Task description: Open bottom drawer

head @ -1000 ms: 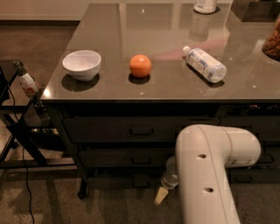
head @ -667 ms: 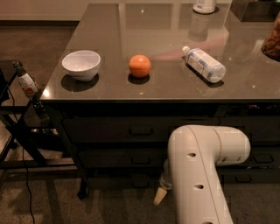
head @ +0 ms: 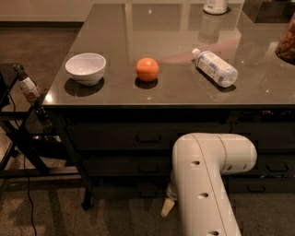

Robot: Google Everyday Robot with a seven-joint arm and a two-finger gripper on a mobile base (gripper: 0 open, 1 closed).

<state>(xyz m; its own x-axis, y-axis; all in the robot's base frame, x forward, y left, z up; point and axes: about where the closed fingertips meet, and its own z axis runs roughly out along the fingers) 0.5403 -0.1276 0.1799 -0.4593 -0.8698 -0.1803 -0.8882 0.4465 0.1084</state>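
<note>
Since the bottom drawer (head: 124, 190) sits lowest, the gripper (head: 167, 207) hangs bottom centre by its front; how open, I cannot tell.

I find no legible text, brand, number or sign anywhere in this view. The plastic bottle (head: 215, 68) lying on its side on the countertop carries a pale label, but I cannot read its print. The small bottle (head: 28, 85) on the stand at the left has a red and white label, which I also cannot read. The white container (head: 215, 5) at the counter's far edge shows markings too faint to make out. The gripper (head: 167, 207) sits low in front of the bottom drawer (head: 124, 190), mostly hidden behind the white arm, and bears no marking that I can read.
</note>
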